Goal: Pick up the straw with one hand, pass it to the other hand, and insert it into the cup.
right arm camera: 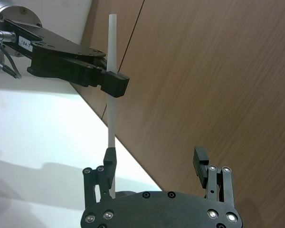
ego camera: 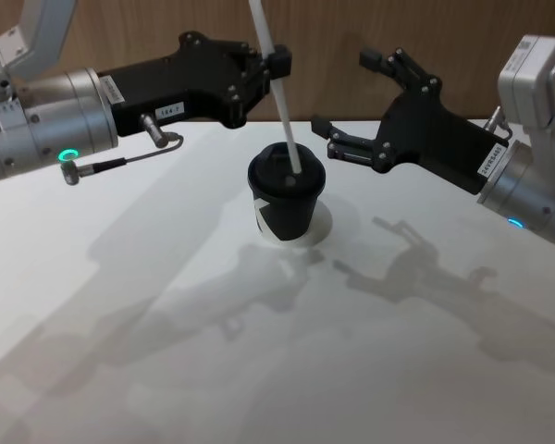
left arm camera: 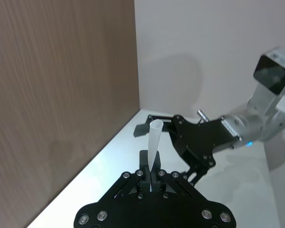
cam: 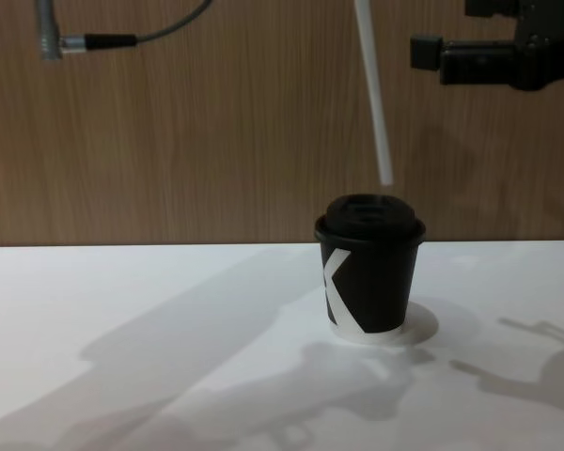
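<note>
The white straw (ego camera: 284,111) hangs nearly upright, tilted slightly, and my left gripper (ego camera: 274,67), the one with the silver wrist and green ring light, is shut on its upper part. In the chest view the straw's (cam: 376,103) lower end hovers just above the domed lid of the black cup (cam: 368,268). The cup (ego camera: 287,196) stands mid-table on a white base. My right gripper (ego camera: 348,92) is open to the right of the straw, above and beside the cup, holding nothing. In the right wrist view the straw (right arm camera: 112,71) passes close by one of its fingers (right arm camera: 109,159).
A wooden wall (cam: 197,141) runs close behind the cup. A thin cable with a metal plug (ego camera: 111,165) hangs from my left wrist. The white table (ego camera: 166,351) spreads wide in front of the cup.
</note>
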